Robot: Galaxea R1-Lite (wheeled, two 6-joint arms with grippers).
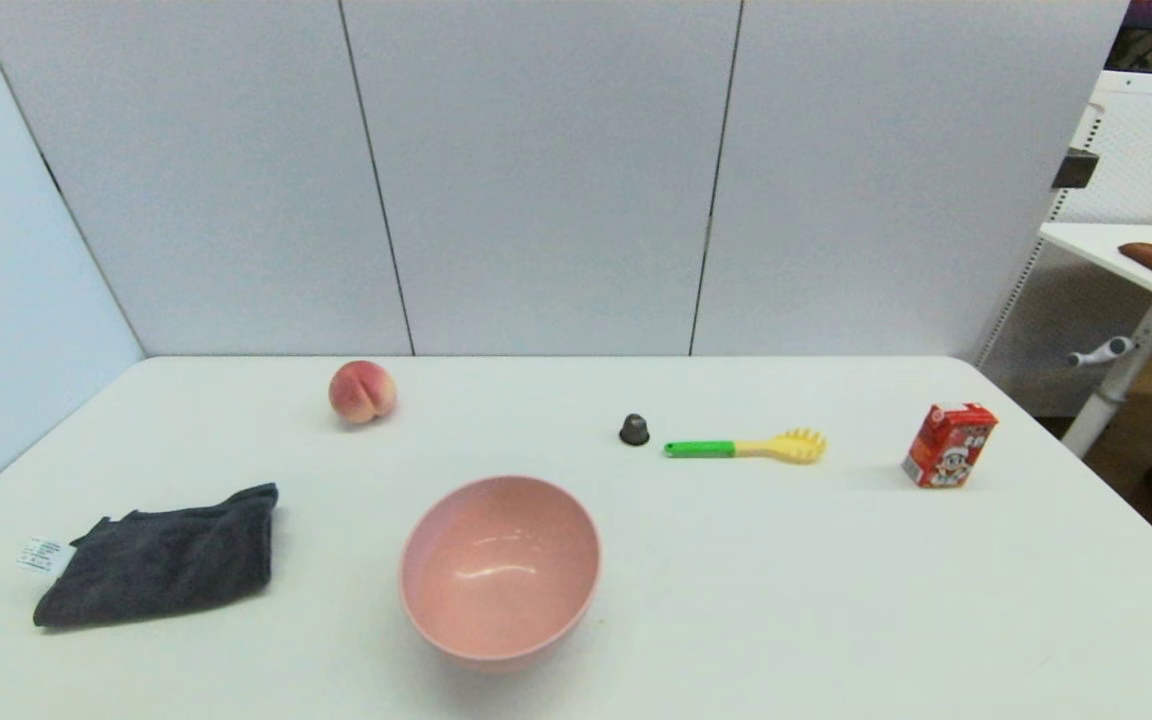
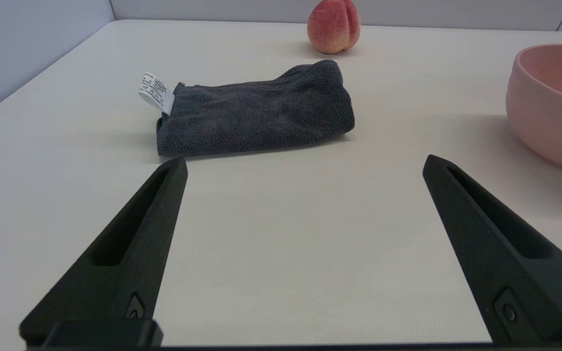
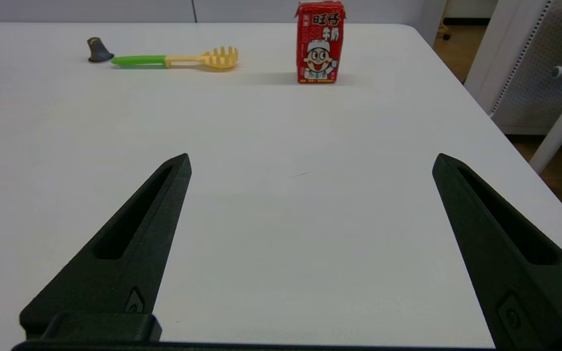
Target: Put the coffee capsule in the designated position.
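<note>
**Nothing yet grasped: capsule waits at the far middle of the bench**

Plainly, the coffee capsule [image 1: 634, 429] stands free on the white bench [image 1: 836, 600], wide rim down and narrow end up, toward the far side and a little right of centre. It sits just beside the green handle tip of the pasta spoon [image 1: 746, 447], close but apparently not touching. A red milk carton [image 1: 949, 445] stands upright well off to the right. Near the front centre is the pink bowl [image 1: 500, 568], open side up and holding nothing; it seems the likeliest designated place, though nothing marks it as such. A peach [image 1: 362, 391] rests at the far left, and a folded dark cloth [image 1: 161, 556] lies at the near left.

Both arms are out of the head view, so they appear parked at the near edge. The left claw [image 2: 304, 168] is held low over bare bench, fingers spread wide with nothing between them, facing the cloth with the bowl off to one side. The right claw [image 3: 311, 163] is likewise low and level, fingers wide apart and holding nothing, aimed across bare bench toward the carton, with the capsule far ahead and to the left.

Since the capsule lies on the right half, the right arm looks better placed to reach it. Its closeness to the spoon handle calls for a careful approach.
</note>
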